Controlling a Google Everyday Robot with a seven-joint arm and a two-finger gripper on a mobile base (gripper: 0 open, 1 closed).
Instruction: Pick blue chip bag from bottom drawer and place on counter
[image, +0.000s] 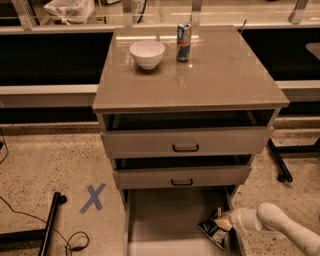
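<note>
The blue chip bag (211, 231) is a dark crinkled foil bag lying tilted at the right side of the bottom drawer (165, 220), which is pulled out. My gripper (223, 223) reaches in from the lower right on a white arm and is at the bag's upper right edge, touching it. The counter (220, 75) is the glossy grey-brown top of the cabinet.
A white bowl (147, 53) and a slim blue-silver can (183, 35) stand at the back of the counter. The two upper drawers (186, 142) are slightly open. A blue tape X (93, 197) and a black stand leg (49, 227) are on the floor at left.
</note>
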